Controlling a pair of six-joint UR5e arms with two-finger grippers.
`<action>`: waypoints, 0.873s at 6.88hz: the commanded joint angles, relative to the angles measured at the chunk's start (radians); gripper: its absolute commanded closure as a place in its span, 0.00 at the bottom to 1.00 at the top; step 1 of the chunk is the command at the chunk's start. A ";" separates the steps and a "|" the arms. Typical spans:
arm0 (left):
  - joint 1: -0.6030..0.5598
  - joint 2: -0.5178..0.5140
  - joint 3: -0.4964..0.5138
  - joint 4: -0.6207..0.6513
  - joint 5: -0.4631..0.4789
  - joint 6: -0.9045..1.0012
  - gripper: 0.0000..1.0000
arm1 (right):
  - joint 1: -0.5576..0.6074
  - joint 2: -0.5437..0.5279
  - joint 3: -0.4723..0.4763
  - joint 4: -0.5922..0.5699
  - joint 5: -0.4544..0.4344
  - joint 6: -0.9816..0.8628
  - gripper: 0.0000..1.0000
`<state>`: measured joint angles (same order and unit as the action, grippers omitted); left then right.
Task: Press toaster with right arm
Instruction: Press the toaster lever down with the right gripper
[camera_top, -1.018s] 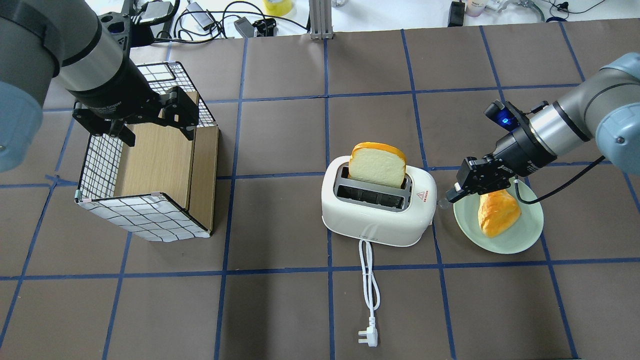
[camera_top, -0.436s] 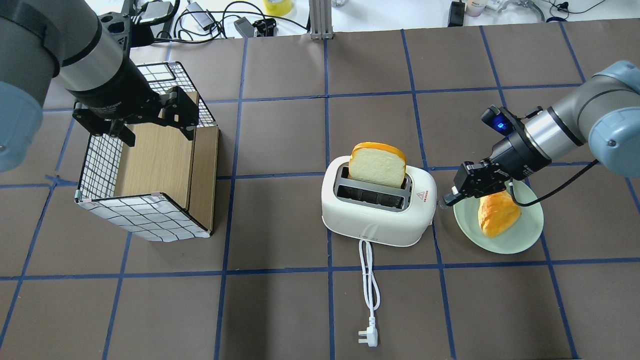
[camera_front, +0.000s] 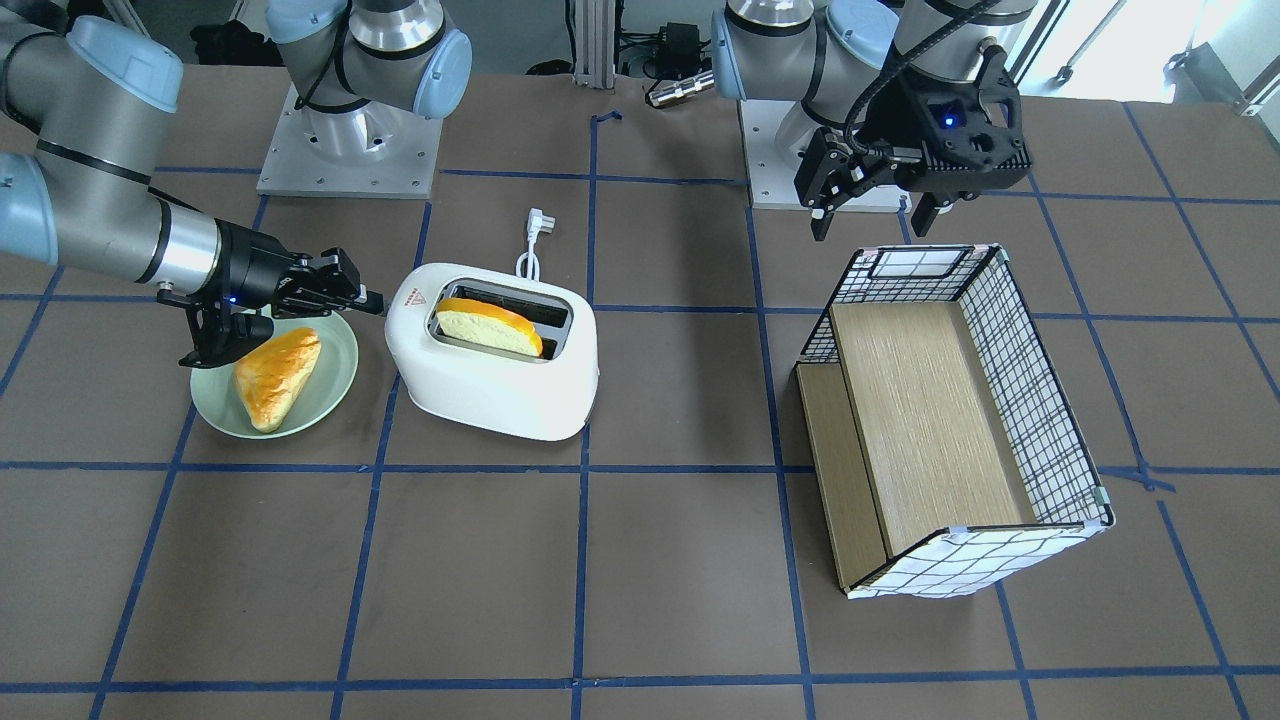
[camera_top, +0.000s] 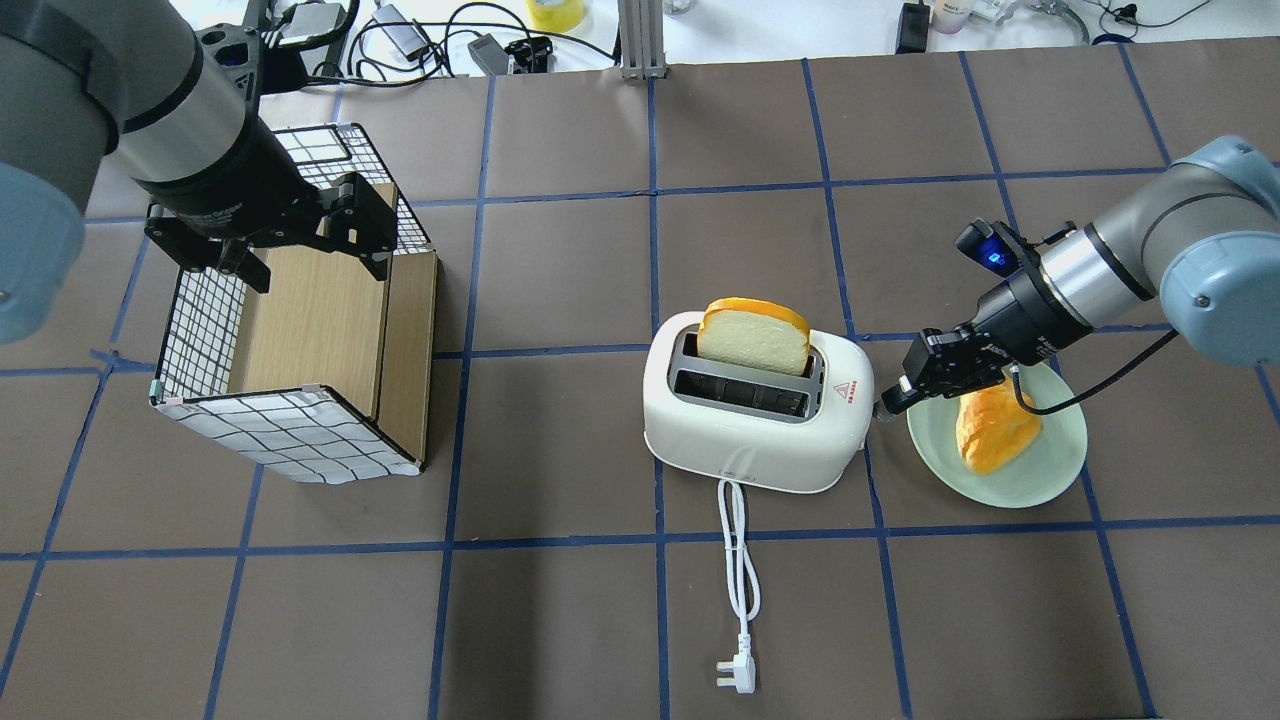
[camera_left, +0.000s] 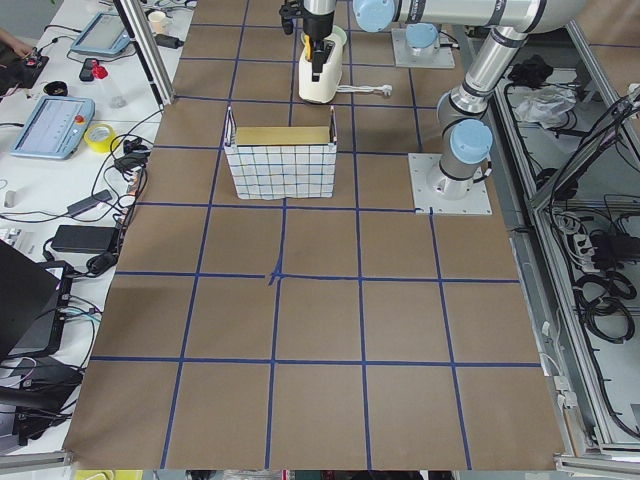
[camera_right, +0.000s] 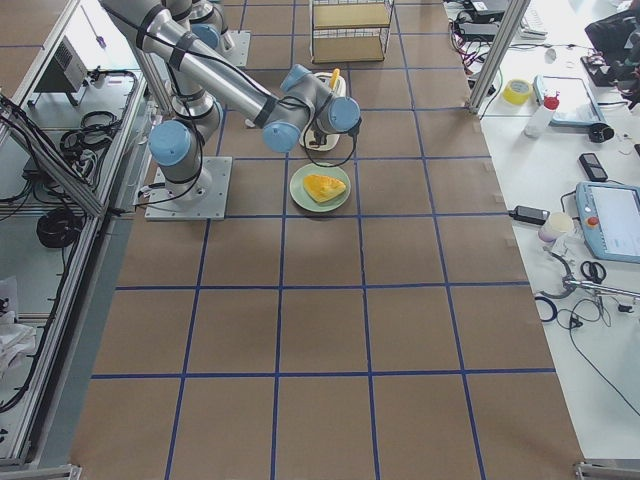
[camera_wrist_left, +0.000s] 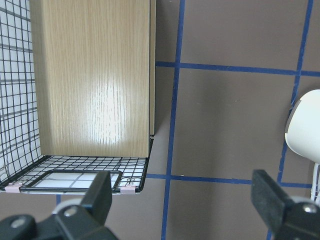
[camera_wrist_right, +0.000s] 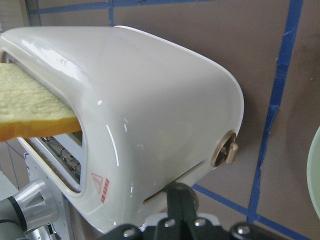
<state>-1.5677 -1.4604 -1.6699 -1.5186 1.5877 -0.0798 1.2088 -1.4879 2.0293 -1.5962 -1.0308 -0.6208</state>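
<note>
Notes, read from the robot-side edge of the counter (camera_top: 560, 620) outward.

- The white plug (camera_top: 735, 672) lies nearest that edge. Its cord (camera_top: 737, 560) runs straight back to the toaster (camera_top: 750, 450). Neither has shifted in the last second.
- The toaster sits about mid-counter, a little toward the robot's right, on the same spot as before. One slice (camera_top: 752, 335) stands in its far slot. The slice rides lower than a second ago, with less of it showing above the slot.
- Right hand (camera_top: 884, 405): fingers together, tip against the toaster's right end, high on the shell. A second ago the tip stood slightly off the shell and higher. It has since crept in and down.
- In the right wrist view, a black finger (camera_wrist_right: 179, 200) sits under the end face, below a round beige knob (camera_wrist_right: 226, 150). The finger hides the contact point itself.
- The right arm (camera_top: 1130, 260) reaches in from the right edge, passing over the green plate (camera_top: 1040, 478).
- The plate is just right of the toaster and apart from it. It carries a golden pastry wedge (camera_top: 995, 430), which has not moved.
- Toward the far-left corner stands a wire crate (camera_top: 290, 440) with a wooden panel inside.
- The left hand (camera_top: 318, 262) hangs over the crate with its fingers wide apart, unchanged from the earlier pictures.
</note>
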 joint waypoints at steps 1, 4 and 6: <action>0.000 0.000 -0.001 0.000 0.000 0.000 0.00 | 0.000 0.011 0.025 -0.051 0.000 -0.008 1.00; 0.000 0.000 -0.001 0.000 0.000 0.000 0.00 | 0.000 0.018 0.052 -0.088 -0.002 -0.066 1.00; 0.000 0.000 -0.001 0.000 0.000 0.000 0.00 | 0.000 0.023 0.055 -0.120 -0.003 -0.068 1.00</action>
<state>-1.5677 -1.4604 -1.6705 -1.5186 1.5877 -0.0798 1.2088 -1.4665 2.0818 -1.6934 -1.0327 -0.6873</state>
